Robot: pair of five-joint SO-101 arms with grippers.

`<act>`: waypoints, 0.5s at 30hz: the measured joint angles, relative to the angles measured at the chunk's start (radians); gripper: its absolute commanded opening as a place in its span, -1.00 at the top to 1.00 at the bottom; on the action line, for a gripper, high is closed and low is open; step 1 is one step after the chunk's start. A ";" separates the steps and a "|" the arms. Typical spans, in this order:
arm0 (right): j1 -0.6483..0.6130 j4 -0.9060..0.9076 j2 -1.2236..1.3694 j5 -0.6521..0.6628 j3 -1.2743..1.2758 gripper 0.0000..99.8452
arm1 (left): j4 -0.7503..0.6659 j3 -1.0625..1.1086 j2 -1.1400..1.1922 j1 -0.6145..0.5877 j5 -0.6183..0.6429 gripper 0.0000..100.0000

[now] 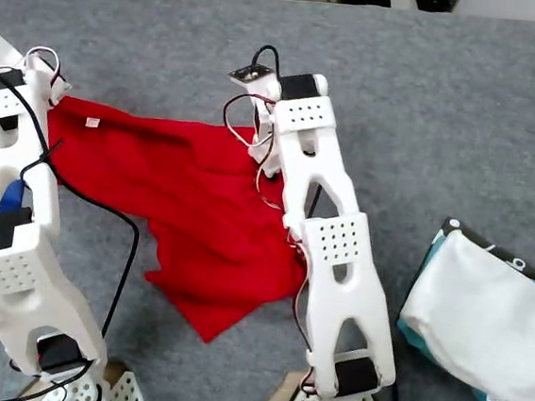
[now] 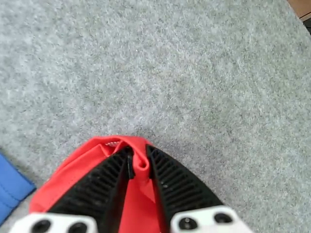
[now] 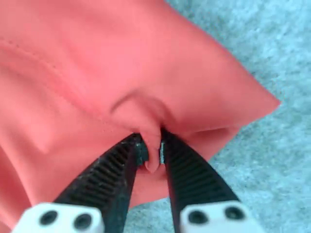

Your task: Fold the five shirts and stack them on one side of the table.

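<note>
Both ribbed black jaws clamp bunched folds of the smooth red shirt (image 1: 201, 204) on grey felt (image 1: 447, 104).

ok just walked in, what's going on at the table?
Both arms have hold of the red shirt, which lies spread out, not yet folded, on the grey table. The left gripper is shut on a pinch of fabric at one corner, and the right gripper on a pinch at the opposite edge. A folded stack with a white shirt on top sits at the table's right side in the high view.
</note>
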 measured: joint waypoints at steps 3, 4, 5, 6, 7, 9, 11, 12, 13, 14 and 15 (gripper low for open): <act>0.006 0.000 0.000 0.002 0.000 0.91 | 0.000 0.000 0.000 0.000 0.000 0.96; 0.006 0.000 -0.002 0.008 0.000 0.91 | 0.000 0.000 0.000 0.000 0.000 0.96; 0.006 0.000 -0.006 0.012 0.000 0.91 | 0.000 0.000 0.000 0.000 0.000 0.96; 0.008 0.000 -0.012 0.015 0.002 0.91 | 0.000 0.000 0.000 0.000 0.000 0.96; 0.008 0.000 -0.021 0.017 0.002 0.91 | 0.000 0.000 0.000 0.000 0.000 0.96; 0.008 0.000 -0.049 0.018 0.003 0.93 | 0.000 0.000 0.000 0.000 0.000 0.96; 0.008 0.000 -0.078 0.018 0.005 0.98 | 0.000 0.000 0.000 0.000 0.000 0.96; 0.008 0.000 -0.092 0.018 0.005 0.99 | 0.000 0.000 0.000 0.000 0.000 0.96; 0.008 0.000 -0.104 0.018 0.005 0.99 | 0.000 0.005 0.000 0.000 0.000 0.96; 0.008 0.000 -0.114 0.018 0.005 0.99 | 0.000 0.009 0.000 0.000 0.000 0.96; 0.008 0.000 -0.121 0.018 0.005 0.98 | 0.000 0.018 0.000 0.000 0.000 0.96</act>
